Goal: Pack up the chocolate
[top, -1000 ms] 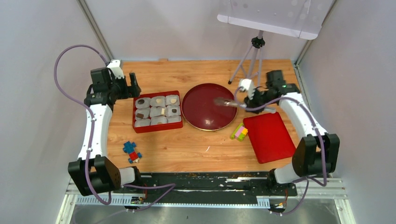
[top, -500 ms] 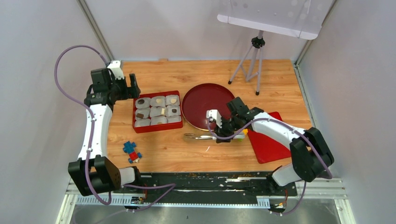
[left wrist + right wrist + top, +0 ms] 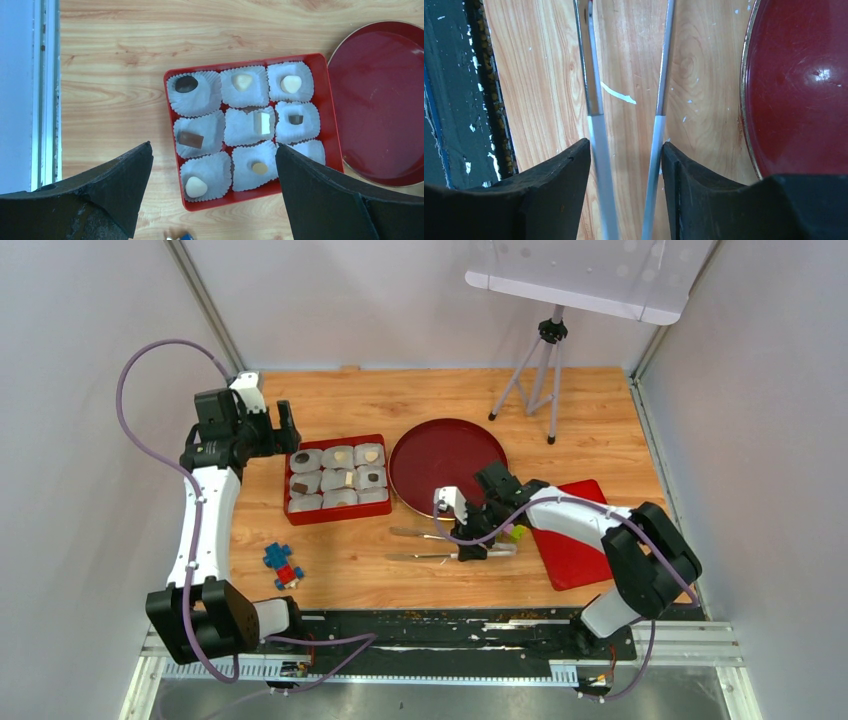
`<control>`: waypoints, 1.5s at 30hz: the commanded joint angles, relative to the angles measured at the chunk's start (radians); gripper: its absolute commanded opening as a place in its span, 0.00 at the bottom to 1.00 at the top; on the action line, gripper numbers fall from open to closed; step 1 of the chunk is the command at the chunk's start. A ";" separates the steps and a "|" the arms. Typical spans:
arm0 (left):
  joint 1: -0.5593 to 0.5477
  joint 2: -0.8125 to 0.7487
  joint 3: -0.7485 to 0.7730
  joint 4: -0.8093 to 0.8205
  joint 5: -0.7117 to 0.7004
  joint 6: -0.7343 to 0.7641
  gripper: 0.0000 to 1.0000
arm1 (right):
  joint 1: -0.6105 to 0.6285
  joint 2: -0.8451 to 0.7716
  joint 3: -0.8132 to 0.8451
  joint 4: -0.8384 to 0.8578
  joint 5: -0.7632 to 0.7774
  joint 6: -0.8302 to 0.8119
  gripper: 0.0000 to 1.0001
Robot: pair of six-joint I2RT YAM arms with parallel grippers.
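Observation:
The chocolate (image 3: 196,186) lies as several small cream and brown pieces in white paper cups (image 3: 205,97) inside a red box (image 3: 325,515) left of centre. Above the box (image 3: 225,200), my left gripper (image 3: 213,146) hangs wide open and holds nothing; in the top view the left gripper (image 3: 270,430) is at the box's far left corner. Low over the wood near the plate's front edge, my right gripper (image 3: 468,540) has metal tongs (image 3: 430,557) between its fingers. The tongs' (image 3: 594,90) two arms are spread apart, each against a finger of the right gripper (image 3: 625,144).
A round dark red plate (image 3: 445,465) sits right of the box. A red lid (image 3: 580,540) lies at the right, with green and pink toy blocks (image 3: 515,532) beside it. More blocks (image 3: 283,565) lie near the front left. A tripod (image 3: 535,380) stands at the back.
My right arm swung from the right of the plate down to the front, bringing the tongs to the table. Its jaws widened and the tongs' arms sprang apart. The left arm stayed still.

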 commanded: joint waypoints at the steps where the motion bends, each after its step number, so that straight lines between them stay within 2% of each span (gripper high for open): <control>1: 0.006 -0.026 -0.004 0.015 0.005 0.005 1.00 | 0.001 -0.015 0.050 -0.032 0.003 -0.037 0.56; 6: 0.007 -0.012 0.003 0.023 0.011 0.006 1.00 | -0.028 -0.102 0.104 -0.158 0.035 -0.086 0.62; 10: 0.006 -0.011 0.010 0.029 0.011 0.008 1.00 | -0.121 -0.187 0.152 -0.233 0.182 0.033 0.61; 13: 0.007 -0.014 0.014 0.030 -0.003 0.022 1.00 | -0.206 -0.220 0.170 -0.300 0.380 0.090 0.51; 17: 0.007 -0.016 0.013 0.031 -0.009 0.027 1.00 | -0.282 -0.226 0.144 -0.413 0.501 0.077 0.39; 21: 0.008 -0.016 0.012 0.035 -0.008 0.027 1.00 | -0.286 -0.246 0.050 -0.409 0.510 0.046 0.31; 28: 0.008 -0.025 0.022 0.014 -0.014 0.041 1.00 | -0.286 -0.227 -0.065 -0.311 0.555 0.024 0.30; 38: 0.008 -0.041 0.001 0.018 -0.014 0.041 1.00 | -0.297 -0.124 -0.112 -0.217 0.511 0.071 0.26; 41: 0.008 -0.043 -0.009 0.024 -0.017 0.042 1.00 | -0.302 -0.116 -0.119 -0.217 0.512 0.087 0.22; 44: 0.008 -0.037 -0.014 0.032 -0.016 0.043 1.00 | -0.330 -0.118 -0.117 -0.226 0.518 0.108 0.03; 45: 0.008 -0.031 -0.009 0.034 -0.015 0.042 1.00 | -0.343 -0.123 -0.107 -0.234 0.528 0.114 0.00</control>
